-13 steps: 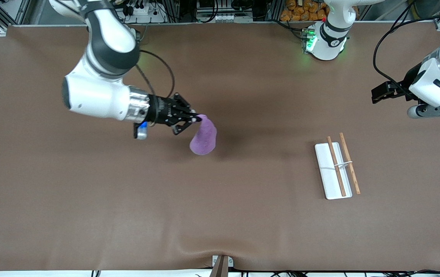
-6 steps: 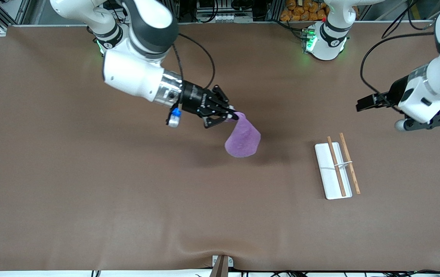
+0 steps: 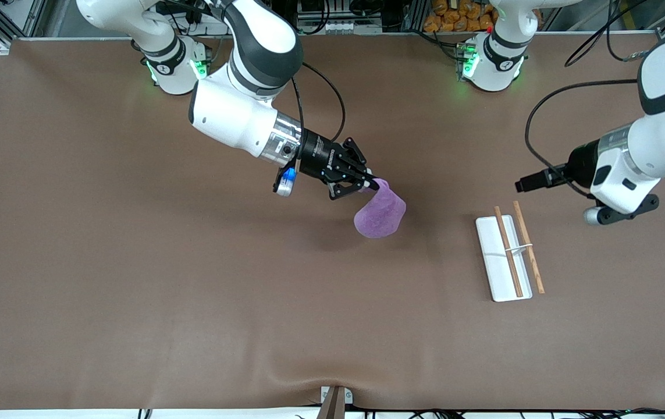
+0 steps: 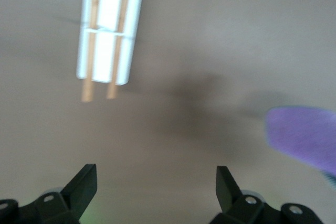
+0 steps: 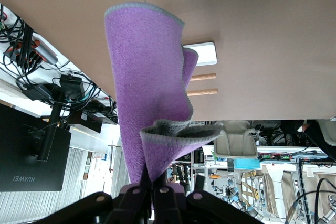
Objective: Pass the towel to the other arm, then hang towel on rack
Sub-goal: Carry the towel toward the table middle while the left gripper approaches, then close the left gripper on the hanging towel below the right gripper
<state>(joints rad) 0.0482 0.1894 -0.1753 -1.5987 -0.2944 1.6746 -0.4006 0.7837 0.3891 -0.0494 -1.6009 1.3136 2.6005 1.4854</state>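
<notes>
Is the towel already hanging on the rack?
No, the purple towel hangs from the shut right gripper above the bare table, apart from the rack.

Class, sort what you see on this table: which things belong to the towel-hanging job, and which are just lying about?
Belonging to the job:
- purple towel, held in the right claw
- rack, toward the left arm's end
- left claw, open, over the table near the rack

Lying about:
- nothing else on the brown table

The right hand [image 3: 372, 185] has carried the towel [image 3: 380, 213] toward the rack [image 3: 507, 257].
</notes>
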